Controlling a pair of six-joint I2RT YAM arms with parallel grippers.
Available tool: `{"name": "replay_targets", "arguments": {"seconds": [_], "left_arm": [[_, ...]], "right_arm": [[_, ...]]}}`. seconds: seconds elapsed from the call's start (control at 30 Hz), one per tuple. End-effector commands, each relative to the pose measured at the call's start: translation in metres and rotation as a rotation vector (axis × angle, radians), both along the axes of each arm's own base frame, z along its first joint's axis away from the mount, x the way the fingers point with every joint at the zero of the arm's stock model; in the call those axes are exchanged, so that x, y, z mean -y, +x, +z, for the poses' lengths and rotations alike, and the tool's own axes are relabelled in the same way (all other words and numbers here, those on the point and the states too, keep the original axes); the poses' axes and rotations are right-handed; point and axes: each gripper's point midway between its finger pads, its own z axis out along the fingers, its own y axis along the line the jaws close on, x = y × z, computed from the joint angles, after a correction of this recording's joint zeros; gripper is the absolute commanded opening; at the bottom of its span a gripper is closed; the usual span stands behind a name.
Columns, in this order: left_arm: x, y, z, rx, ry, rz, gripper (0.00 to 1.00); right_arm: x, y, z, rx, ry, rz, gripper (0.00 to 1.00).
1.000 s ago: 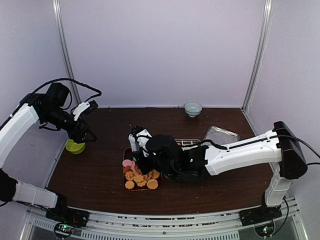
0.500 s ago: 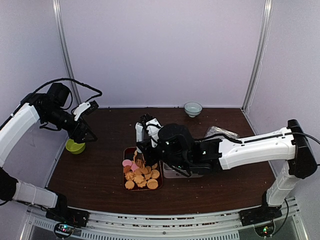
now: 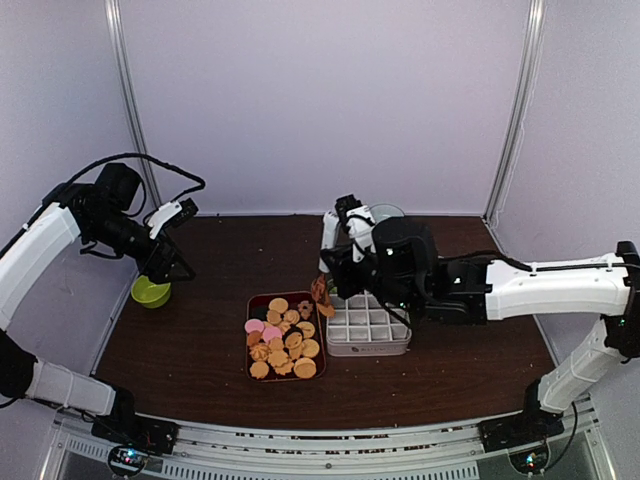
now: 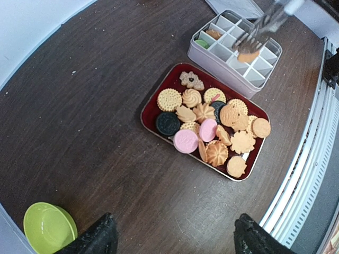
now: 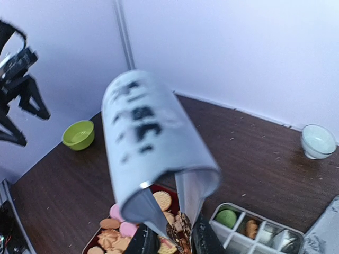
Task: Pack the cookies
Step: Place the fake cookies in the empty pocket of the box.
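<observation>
Many cookies lie in a dark red tray, also in the left wrist view. A white divided box stands right of the tray and holds a green cookie and an orange one. My right gripper is shut on metal tongs. The tongs pinch a brownish cookie in the air by the box's left side, as the left wrist view also shows. My left gripper is open and empty, high above the table's left side.
A green bowl sits at the left edge below my left gripper. A pale bowl stands at the back by the wall. A clear plastic lid lies right of the box. Crumbs are scattered on the dark table.
My right gripper has risen from the tray and moved right and back with the tongs, which now carry a cookie by the box. The left arm has not moved.
</observation>
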Motion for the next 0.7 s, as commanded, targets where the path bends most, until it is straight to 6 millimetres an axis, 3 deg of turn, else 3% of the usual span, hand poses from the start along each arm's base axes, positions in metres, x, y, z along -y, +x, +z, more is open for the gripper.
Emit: {"name": "replay_targets", "arguments": {"seconds": [0.0, 0.13, 0.27, 0.4, 0.67], "left_arm": [[0.001, 0.002, 0.011, 0.021, -0.015, -0.011, 0.78], [0.001, 0.001, 0.009, 0.017, -0.012, -0.012, 0.78], [0.001, 0.001, 0.008, 0.013, -0.013, -0.012, 0.78], [0.001, 0.001, 0.008, 0.012, -0.014, -0.012, 0.78], [-0.001, 0.000, 0.007, 0.011, -0.005, -0.008, 0.78]], "right_arm": [[0.068, 0.032, 0.036, 0.094, -0.001, -0.180, 0.00], [0.114, 0.049, 0.032, 0.103, -0.018, -0.277, 0.00], [0.139, 0.059, 0.024, 0.098, -0.028, -0.329, 0.00], [0.144, 0.065, 0.020, 0.097, -0.033, -0.340, 0.00], [0.130, 0.083, 0.014, 0.095, -0.055, -0.325, 0.00]]}}
